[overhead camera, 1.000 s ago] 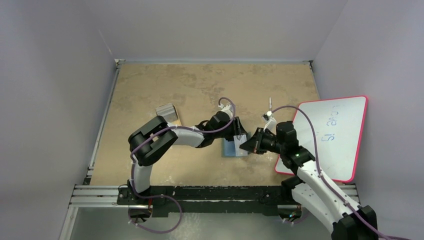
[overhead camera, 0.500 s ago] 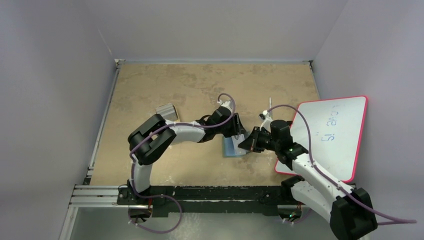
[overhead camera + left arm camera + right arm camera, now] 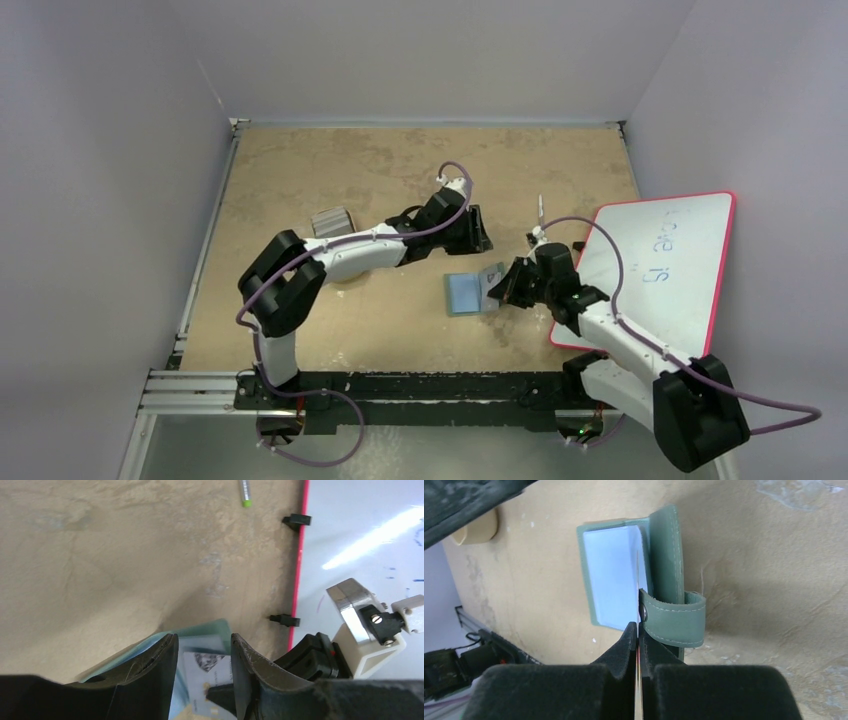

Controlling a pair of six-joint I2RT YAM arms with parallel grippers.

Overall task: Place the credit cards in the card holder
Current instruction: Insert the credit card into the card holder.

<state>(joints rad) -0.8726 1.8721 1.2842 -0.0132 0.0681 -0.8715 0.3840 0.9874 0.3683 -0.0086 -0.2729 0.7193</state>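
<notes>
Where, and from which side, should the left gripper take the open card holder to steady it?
Probably the card holder's blue side, pinched at its outer edge from the left: it lies flat and bare, clear of the right gripper.

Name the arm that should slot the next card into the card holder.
Right. The right gripper is shut on a card, edge-on over the open card holder; the left gripper is open and empty.
</notes>
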